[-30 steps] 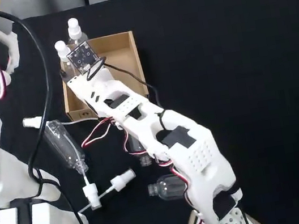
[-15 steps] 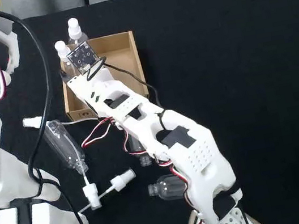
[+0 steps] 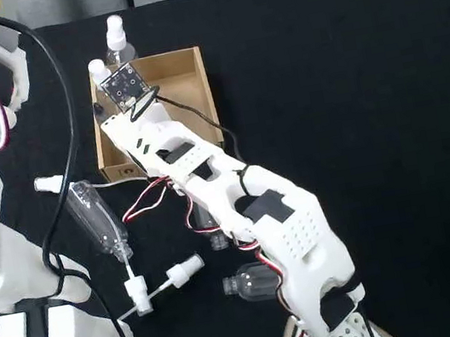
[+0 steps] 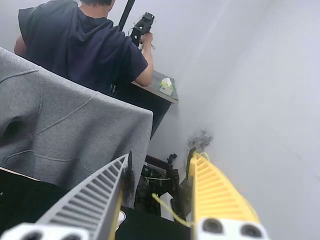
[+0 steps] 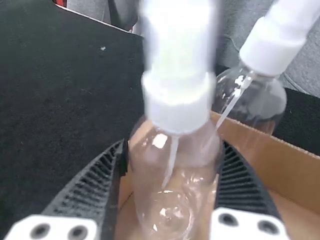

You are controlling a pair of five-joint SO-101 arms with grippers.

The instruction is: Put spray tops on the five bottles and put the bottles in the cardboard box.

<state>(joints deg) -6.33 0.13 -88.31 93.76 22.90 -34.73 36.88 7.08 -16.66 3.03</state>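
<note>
Right pincer (image 5: 172, 150), opening around a capped bottle (image 5: 170, 130), is letting it go over the box (image 5: 285, 170) corner below, the second bottle (image 5: 255, 95) just beyond shifting away, so a drop looks near

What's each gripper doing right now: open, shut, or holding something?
Left gripper: open, empty.
Right gripper: opening around a spray-topped bottle at the cardboard box.

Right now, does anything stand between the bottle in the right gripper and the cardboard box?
Nothing visible does. The bottle in the right gripper is at a corner of the cardboard box; the other capped bottle stands aside, near its wall.
</note>
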